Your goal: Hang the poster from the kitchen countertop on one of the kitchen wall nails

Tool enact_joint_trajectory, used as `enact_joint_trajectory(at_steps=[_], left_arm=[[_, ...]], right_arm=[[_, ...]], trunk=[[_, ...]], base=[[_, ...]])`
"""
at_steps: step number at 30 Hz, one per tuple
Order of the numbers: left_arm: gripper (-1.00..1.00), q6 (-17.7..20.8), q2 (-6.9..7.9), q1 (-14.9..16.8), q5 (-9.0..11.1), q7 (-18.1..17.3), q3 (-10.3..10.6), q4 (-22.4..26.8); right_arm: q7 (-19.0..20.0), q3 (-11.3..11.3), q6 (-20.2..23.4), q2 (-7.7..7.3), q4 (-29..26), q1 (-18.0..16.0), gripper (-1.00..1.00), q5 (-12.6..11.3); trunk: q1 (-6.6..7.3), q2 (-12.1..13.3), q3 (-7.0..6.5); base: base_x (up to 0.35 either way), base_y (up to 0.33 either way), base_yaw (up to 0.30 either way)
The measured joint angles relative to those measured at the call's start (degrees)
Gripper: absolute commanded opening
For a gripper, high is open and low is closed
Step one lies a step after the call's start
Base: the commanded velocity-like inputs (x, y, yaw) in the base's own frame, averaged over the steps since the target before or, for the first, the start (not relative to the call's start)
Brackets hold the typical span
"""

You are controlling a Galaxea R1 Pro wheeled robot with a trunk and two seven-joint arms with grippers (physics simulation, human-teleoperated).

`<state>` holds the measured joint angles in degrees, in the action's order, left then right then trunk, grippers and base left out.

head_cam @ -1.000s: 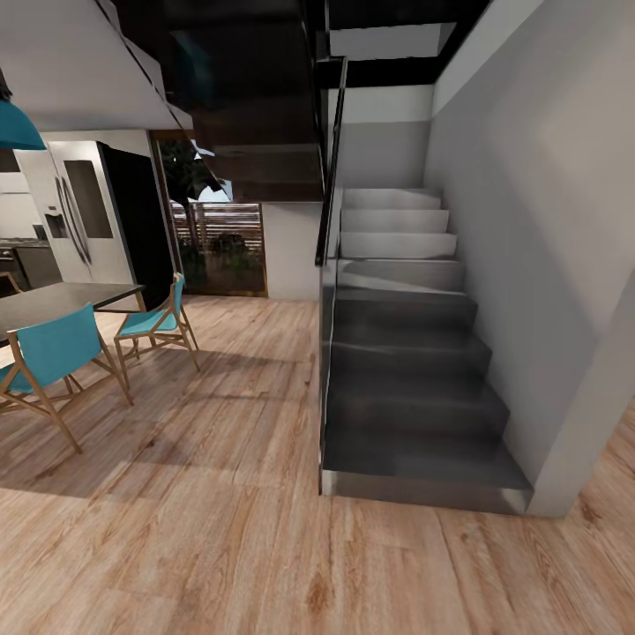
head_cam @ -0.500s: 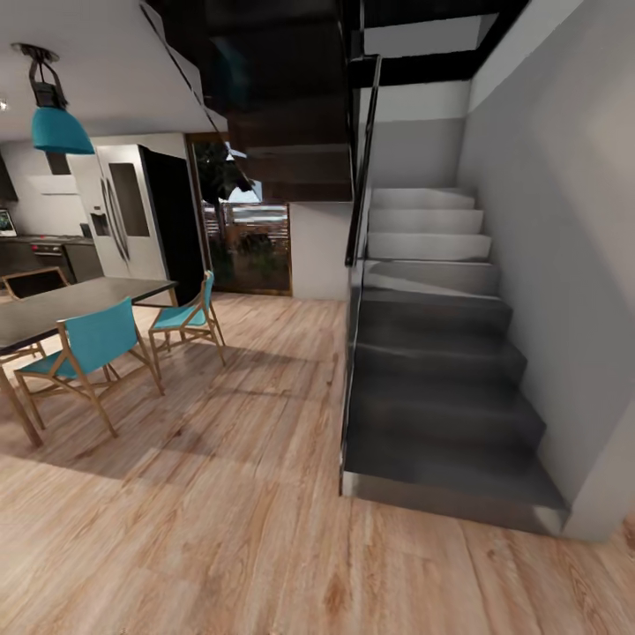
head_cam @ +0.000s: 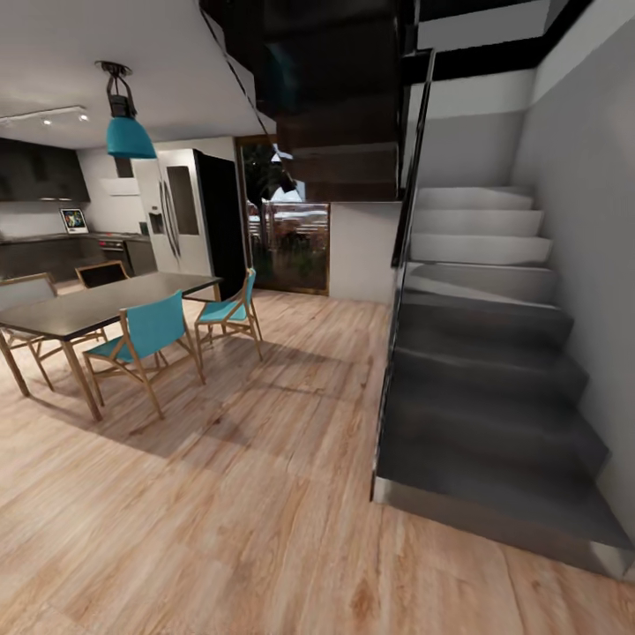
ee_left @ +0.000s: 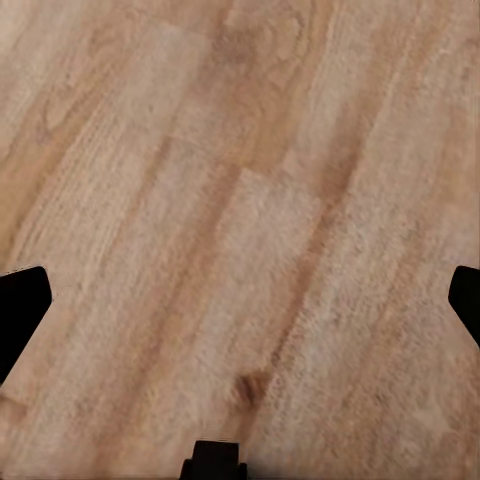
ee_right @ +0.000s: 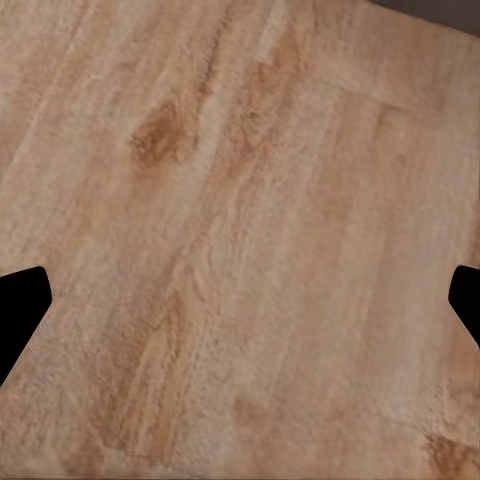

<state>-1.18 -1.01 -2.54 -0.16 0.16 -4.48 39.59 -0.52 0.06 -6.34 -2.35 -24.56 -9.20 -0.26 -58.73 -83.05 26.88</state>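
1. Swinging leftward since the earlier frames, the head camera now takes in more of the room; furniture itself has not moved. Head view: a dark dining table (head_cam: 97,304) with teal chairs (head_cam: 145,339) stands at left, a grey staircase (head_cam: 494,379) at right, wooden floor (head_cam: 220,529) between. Far left, the kitchen countertop (head_cam: 53,238) carries a small framed picture, probably the poster (head_cam: 74,220), too small to confirm.
2. Left wrist view: the left pincer (ee_left: 240,300) hangs over floorboards, tips wide apart, empty.
3. Right wrist view: the right pincer (ee_right: 240,300) likewise, apart and empty.
4. Step judged: travelling to the kitchen. Next: drive past the table to that surface.
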Motion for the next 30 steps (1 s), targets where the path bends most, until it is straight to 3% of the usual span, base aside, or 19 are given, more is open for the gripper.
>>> enact_joint_trajectory(at_steps=[2, 6, 9, 18, 30], left_arm=[[1.00, 0.0, 0.00, 0.0, 0.0, 0.0, 0.0, 0.0], [1.00, 0.0, 0.00, 0.0, 0.0, 0.1, 0.0, 0.0], [1.00, 0.1, 0.00, 0.0, 0.0, 0.1, -0.1, 0.0], [1.00, 0.1, -0.01, 0.0, 0.0, 0.1, -0.1, 0.0], [1.00, 0.1, -0.01, 0.0, 0.0, 0.1, -0.1, 0.0]], right_arm=[[-0.3, 0.0, 0.0, 0.15, 0.2, 0.0, 1.00, 0.0], [-5.4, 0.0, 0.1, 1.03, 0.4, 0.0, 1.00, 0.0], [-6.2, 0.0, 0.0, 1.24, 0.5, 0.0, 1.00, 0.0], [-6.5, 0.0, -0.1, 1.37, 0.5, 0.0, 1.00, 0.1], [-6.3, 0.3, -0.2, 1.18, 4.4, 0.0, 1.00, 1.8]], trunk=[[0.00, 0.0, 0.00], [0.00, 0.0, 0.00], [0.02, 0.0, 0.00], [0.03, 0.0, 0.00], [0.03, 0.0, 0.00]], base=[[0.000, 0.000, 0.294], [0.022, 0.018, 0.209], [0.158, 0.140, 0.139], [0.224, 0.205, 0.267], [0.231, 0.216, 0.040]])
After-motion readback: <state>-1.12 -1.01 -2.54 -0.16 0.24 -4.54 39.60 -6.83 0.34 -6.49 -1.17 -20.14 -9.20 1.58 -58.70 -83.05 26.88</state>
